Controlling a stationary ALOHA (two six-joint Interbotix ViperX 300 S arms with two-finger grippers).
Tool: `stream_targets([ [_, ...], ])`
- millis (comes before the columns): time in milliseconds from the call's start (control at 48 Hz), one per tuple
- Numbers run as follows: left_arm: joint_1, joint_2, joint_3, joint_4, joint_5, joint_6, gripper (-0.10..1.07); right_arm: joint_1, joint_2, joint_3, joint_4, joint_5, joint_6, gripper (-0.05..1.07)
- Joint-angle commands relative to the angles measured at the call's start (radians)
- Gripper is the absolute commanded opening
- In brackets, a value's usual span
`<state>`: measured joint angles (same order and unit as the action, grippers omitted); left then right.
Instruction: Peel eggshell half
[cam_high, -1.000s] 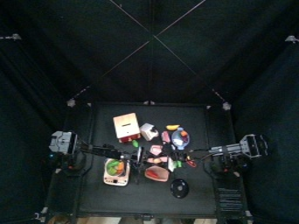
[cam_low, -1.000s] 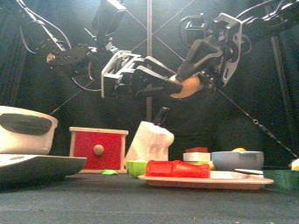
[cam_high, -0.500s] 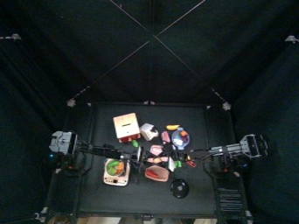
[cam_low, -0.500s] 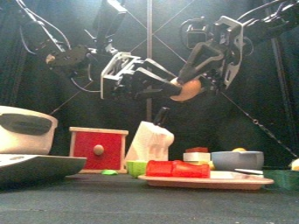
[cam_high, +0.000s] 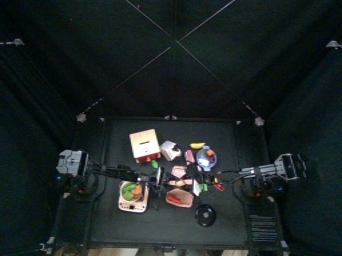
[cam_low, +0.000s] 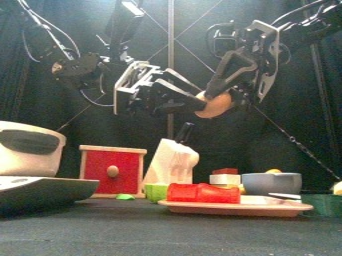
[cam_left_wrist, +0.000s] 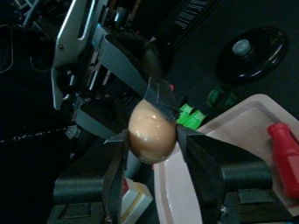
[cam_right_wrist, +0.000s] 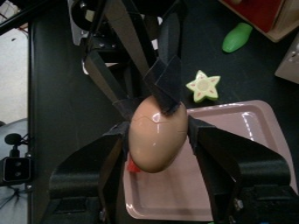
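Smooth, fragile egg (cam_right_wrist: 156, 133) between right gripper's open fingers, best pinched gently between left gripper's (cam_left_wrist: 152, 149) wide-apart jaws.

Overhead, front (table-level) and both wrist views share the egg (cam_left_wrist: 152, 131).

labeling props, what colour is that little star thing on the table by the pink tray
Pale yellow-green: the star lies on the black table beside the pink tray. It shows best in the right wrist view.
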<state>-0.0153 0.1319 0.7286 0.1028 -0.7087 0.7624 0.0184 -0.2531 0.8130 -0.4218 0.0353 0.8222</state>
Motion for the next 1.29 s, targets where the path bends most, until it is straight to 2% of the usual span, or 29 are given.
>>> stream_targets([
  [0,-0.003,-0.02,-0.002,-0.002,-0.005,-0.002,0.62,-0.005,-0.028,-0.005,0.002,0.005,-0.002,0.59],
  [188,-0.003,-0.021,0.0,-0.002,-0.005,-0.002,0.62,-0.005,-0.028,-0.008,0.0,0.003,-0.005,0.59],
  [354,-0.006,-0.02,-0.002,0.005,-0.005,0.002,0.68,-0.005,-0.029,-0.005,-0.005,-0.028,-0.006,0.59],
  [583,-0.017,-0.026,0.002,0.035,-0.008,0.0,0.94,-0.008,-0.064,0.034,-0.003,-0.092,-0.005,0.58],
  [688,-0.021,-0.025,-0.002,0.038,-0.021,0.002,1.03,-0.011,-0.101,0.058,0.0,-0.143,-0.003,0.56],
  [792,-0.023,-0.026,-0.006,0.038,-0.061,0.014,1.03,-0.015,-0.127,0.078,0.002,-0.169,-0.002,0.52],
  [917,-0.026,-0.025,-0.014,0.037,-0.11,0.069,1.03,-0.017,-0.137,0.089,0.005,-0.186,0.0,0.5],
  [1271,-0.028,0.021,-0.066,0.014,-0.126,0.166,1.03,-0.017,-0.13,0.084,0.008,-0.201,-0.002,0.5],
])
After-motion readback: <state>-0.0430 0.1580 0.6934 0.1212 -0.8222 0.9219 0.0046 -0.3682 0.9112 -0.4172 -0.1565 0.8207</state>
